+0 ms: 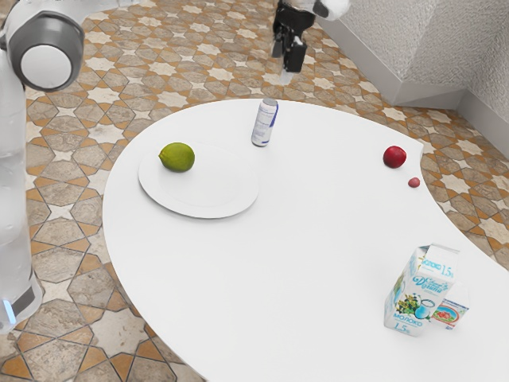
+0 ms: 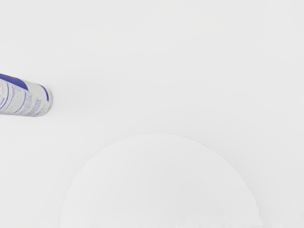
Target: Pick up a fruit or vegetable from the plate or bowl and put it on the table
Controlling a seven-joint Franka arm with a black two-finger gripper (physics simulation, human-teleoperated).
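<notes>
Exterior view: one dimpled green lime is held on one smooth, round white plate. On the glossy table are also seen one cylindrical can, one shiny red fruit, one smaller pink-red ball, one printed milk carton and one small package. The black gripper is raised; whether its fingers are apart or together cannot be told.

White arm, grey joint, black end effector
</notes>
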